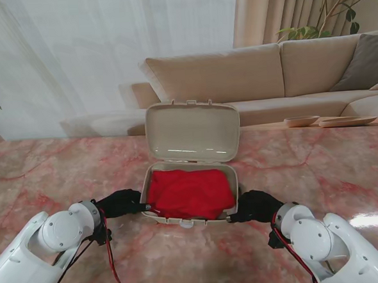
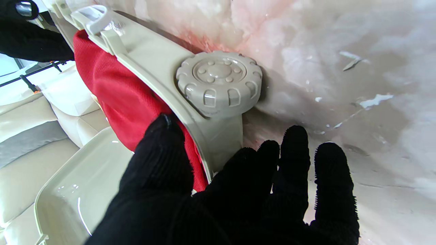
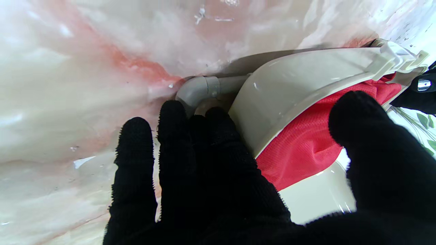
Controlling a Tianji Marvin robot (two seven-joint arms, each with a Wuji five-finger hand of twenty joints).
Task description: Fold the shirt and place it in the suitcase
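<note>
Between the two hands, the red shirt (image 1: 191, 193) was seen packed inside the open suitcase (image 1: 192, 173), lid upright toward the table's far edge. Left hand (image 1: 121, 203) and right hand (image 1: 257, 206) were held at its sides, fingers apart, clamping nothing.

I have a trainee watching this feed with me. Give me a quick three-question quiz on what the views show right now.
1. True or false: the red shirt lies inside the suitcase.
2. Is the suitcase lid A) shut, B) standing open, C) removed?
3. Fill in: the left hand and right hand sit at the suitcase's two ____ corners.

Key
1. True.
2. B.
3. Near; in both wrist views the fingers are spread, gripping nothing.
</note>
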